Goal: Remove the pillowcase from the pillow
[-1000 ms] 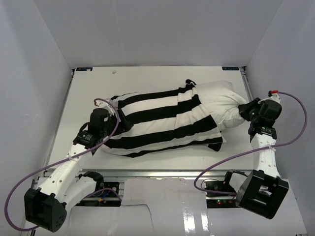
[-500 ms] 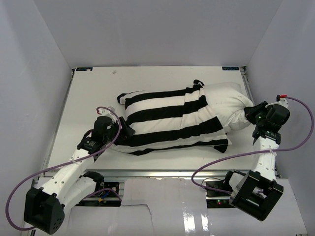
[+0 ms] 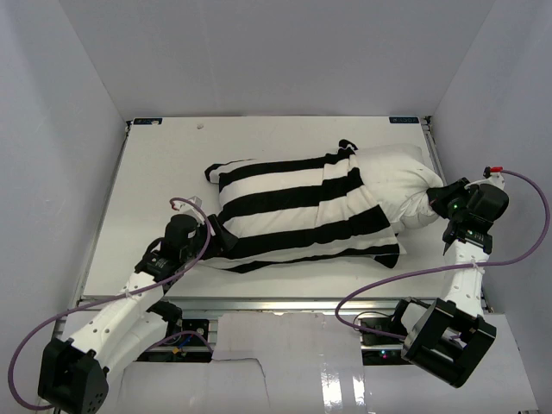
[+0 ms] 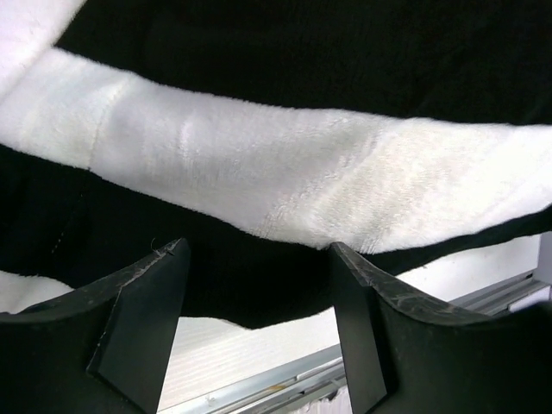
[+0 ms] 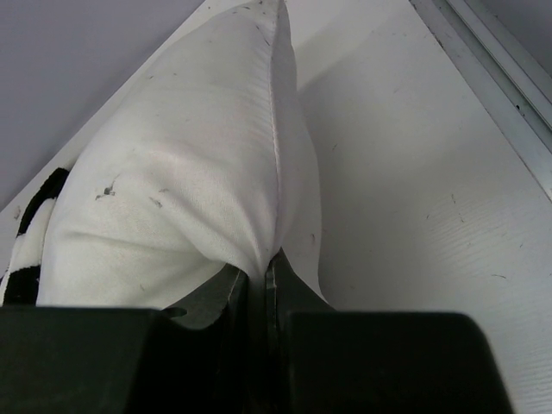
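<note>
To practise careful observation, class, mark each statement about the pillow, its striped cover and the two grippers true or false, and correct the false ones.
1. The right gripper pinches the bare white end of the pillow. True.
2. The left gripper is clamped shut on the pillowcase. False: its jaws stand apart, with the striped fabric just ahead of them.
3. The pillowcase has black and white stripes. True.
4. The pillowcase is fully off the pillow. False: it covers most of the pillow, and only the right end is bare.
5. The pillow lies on the table. True.
</note>
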